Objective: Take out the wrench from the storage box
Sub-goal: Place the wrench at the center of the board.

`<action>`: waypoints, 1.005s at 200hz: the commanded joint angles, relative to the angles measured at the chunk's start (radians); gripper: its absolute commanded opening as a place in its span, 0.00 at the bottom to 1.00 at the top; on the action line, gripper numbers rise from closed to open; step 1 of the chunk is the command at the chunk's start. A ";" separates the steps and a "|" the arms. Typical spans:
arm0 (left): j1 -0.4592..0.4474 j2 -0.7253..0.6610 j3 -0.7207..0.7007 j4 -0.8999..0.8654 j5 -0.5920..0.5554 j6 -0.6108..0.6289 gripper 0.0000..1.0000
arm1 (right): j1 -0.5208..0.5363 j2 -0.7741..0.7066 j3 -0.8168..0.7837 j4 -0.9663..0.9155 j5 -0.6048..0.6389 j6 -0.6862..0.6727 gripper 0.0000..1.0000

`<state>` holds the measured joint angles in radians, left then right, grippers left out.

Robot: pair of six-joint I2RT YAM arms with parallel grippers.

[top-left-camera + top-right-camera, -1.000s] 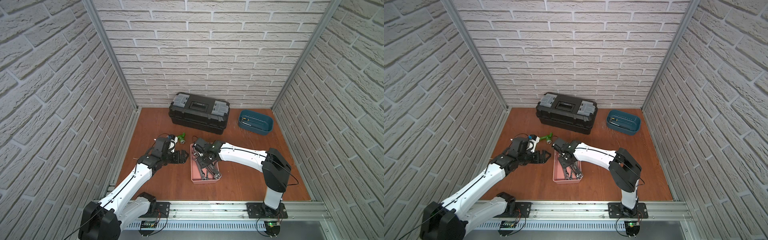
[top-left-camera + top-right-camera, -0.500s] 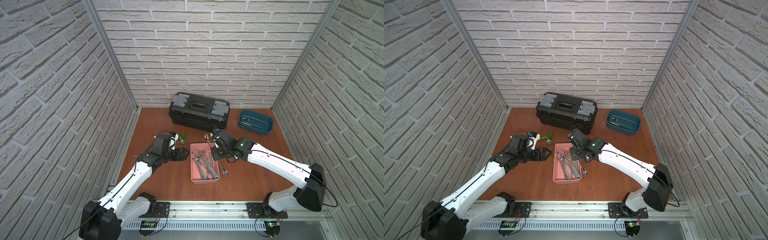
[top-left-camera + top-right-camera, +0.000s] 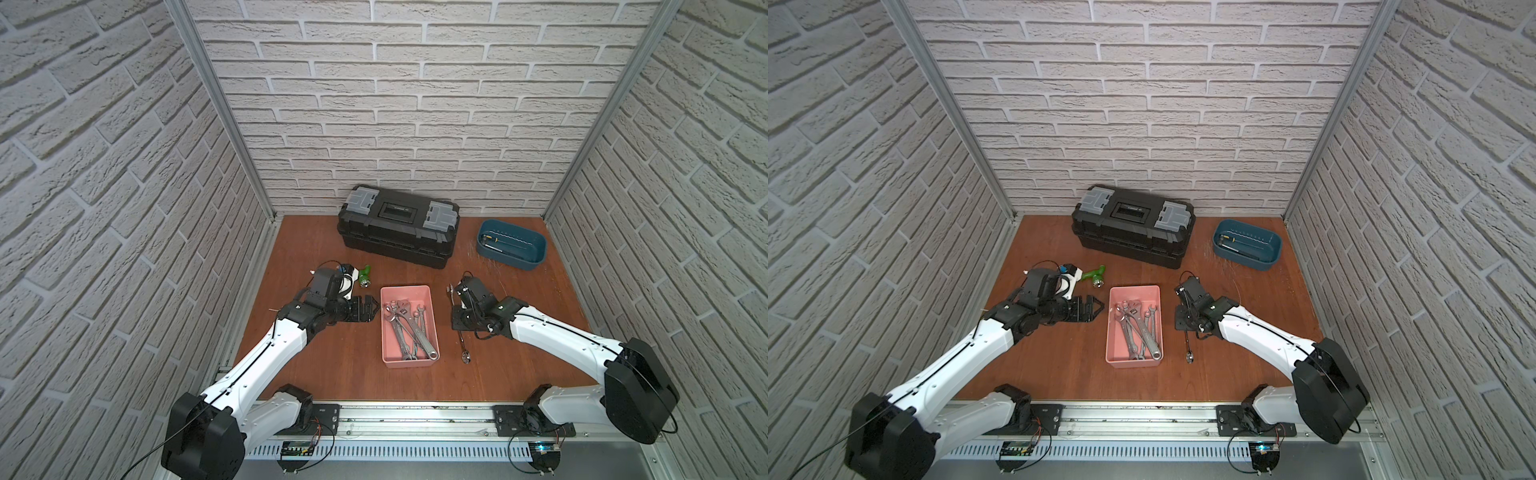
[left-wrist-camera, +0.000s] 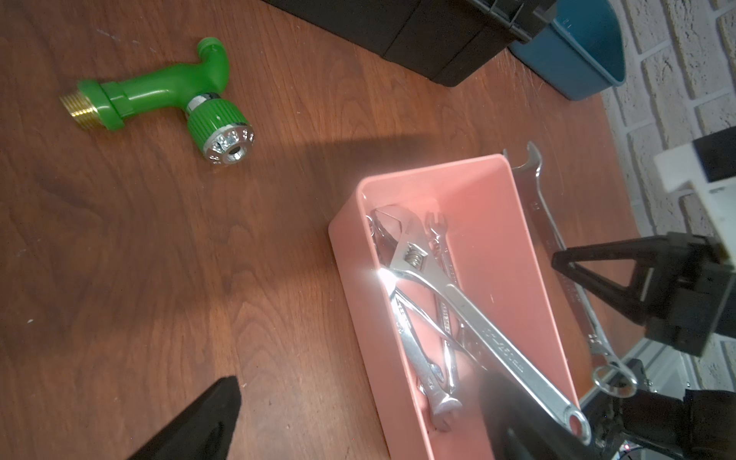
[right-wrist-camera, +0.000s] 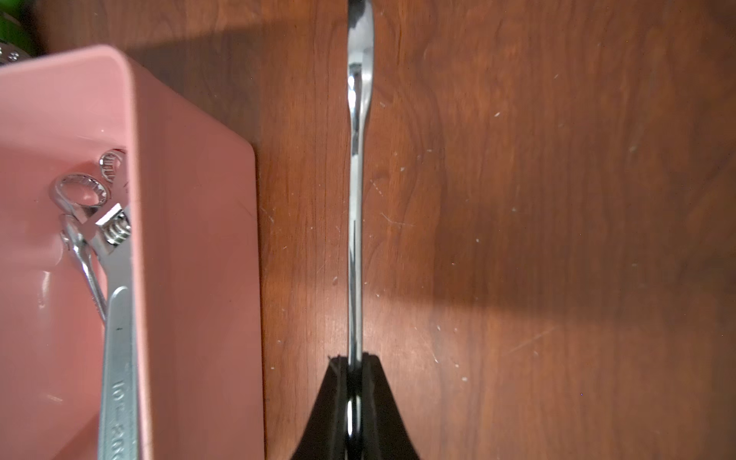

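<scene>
Right hand [image 5: 354, 360] is clamped on the wrench [image 5: 355, 199], outside the storage box [image 3: 405, 287]; left hand [image 3: 372, 309] gapes. Next, probably: set it on the bench [image 3: 519, 374], release.

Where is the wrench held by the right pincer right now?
In both top views the wrench is outside the pink box, alongside its long wall on the right arm's side, clamped in the right pincer over the table.

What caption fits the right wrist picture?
Right arm's jaws pinch a silver wrench beside the pink storage box.
</scene>
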<state>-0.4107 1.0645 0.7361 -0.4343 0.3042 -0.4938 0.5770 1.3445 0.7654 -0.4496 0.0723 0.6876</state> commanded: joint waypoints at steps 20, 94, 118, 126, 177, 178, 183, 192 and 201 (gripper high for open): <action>-0.004 0.010 0.030 0.017 0.011 0.020 0.98 | -0.014 0.065 -0.033 0.260 -0.054 0.033 0.02; -0.004 0.030 0.029 0.021 0.009 0.024 0.98 | -0.048 0.135 -0.095 0.359 -0.089 0.062 0.03; -0.004 0.039 0.028 0.022 0.012 0.024 0.98 | -0.049 0.139 -0.107 0.359 -0.087 0.065 0.07; -0.004 0.041 0.027 0.022 0.011 0.024 0.98 | -0.050 0.139 -0.114 0.359 -0.086 0.067 0.09; -0.004 0.039 0.022 0.020 0.011 0.026 0.98 | -0.055 0.154 -0.121 0.341 -0.079 0.055 0.19; -0.004 0.039 0.021 0.019 0.011 0.026 0.98 | -0.056 0.154 -0.121 0.340 -0.079 0.054 0.19; -0.004 0.037 0.022 0.019 0.011 0.024 0.98 | -0.057 0.155 -0.123 0.337 -0.077 0.053 0.20; -0.004 0.036 0.019 0.017 0.013 0.026 0.98 | -0.061 0.154 -0.124 0.331 -0.073 0.049 0.23; -0.005 0.034 0.018 0.016 0.010 0.026 0.98 | -0.064 0.152 -0.124 0.319 -0.069 0.045 0.24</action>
<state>-0.4107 1.1046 0.7361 -0.4343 0.3050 -0.4862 0.5240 1.4918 0.6540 -0.1184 -0.0044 0.7303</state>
